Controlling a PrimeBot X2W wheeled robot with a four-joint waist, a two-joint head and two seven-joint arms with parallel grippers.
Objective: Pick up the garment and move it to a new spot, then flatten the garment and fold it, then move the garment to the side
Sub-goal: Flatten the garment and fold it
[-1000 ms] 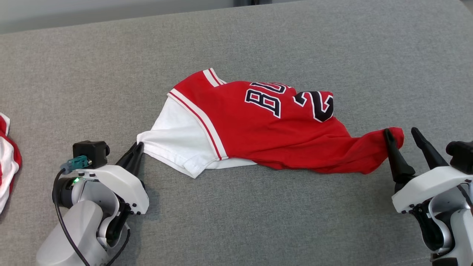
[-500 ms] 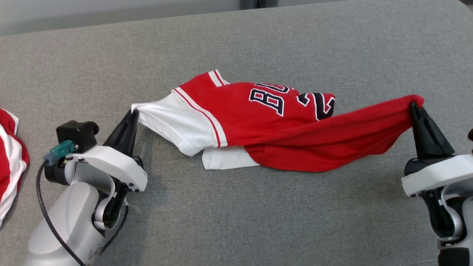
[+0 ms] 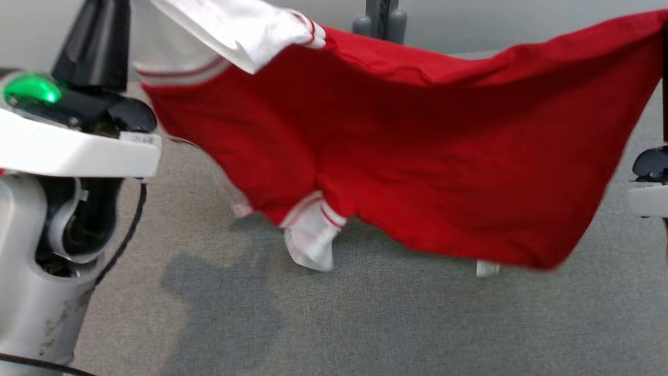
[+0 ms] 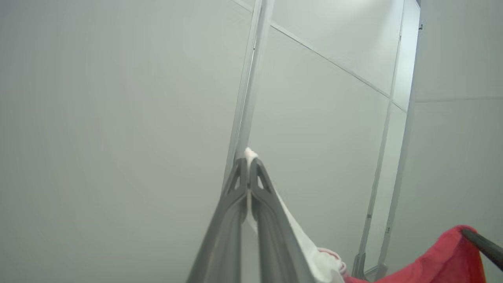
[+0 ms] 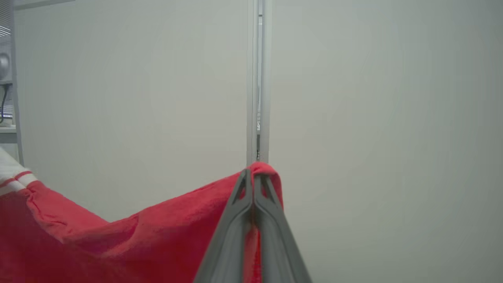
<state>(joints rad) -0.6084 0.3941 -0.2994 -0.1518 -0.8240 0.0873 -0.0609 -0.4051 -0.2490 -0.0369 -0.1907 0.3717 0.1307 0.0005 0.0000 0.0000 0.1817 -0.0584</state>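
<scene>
Red garment (image 3: pixel 417 172) was bunched on the desk (image 3: pixel 365 324) half a second ago; now it hangs in the air, stretched wide. Left gripper (image 4: pixel 248 162) pinches a white corner, right gripper (image 5: pixel 254 173) a red one, both pressed tight. Pickup looks done, moving it comes next.

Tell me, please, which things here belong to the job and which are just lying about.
Job: red and white jersey garment; left gripper; right gripper; grey fabric tabletop.
Lying about: grey metal stand; pale wall panels.
</scene>
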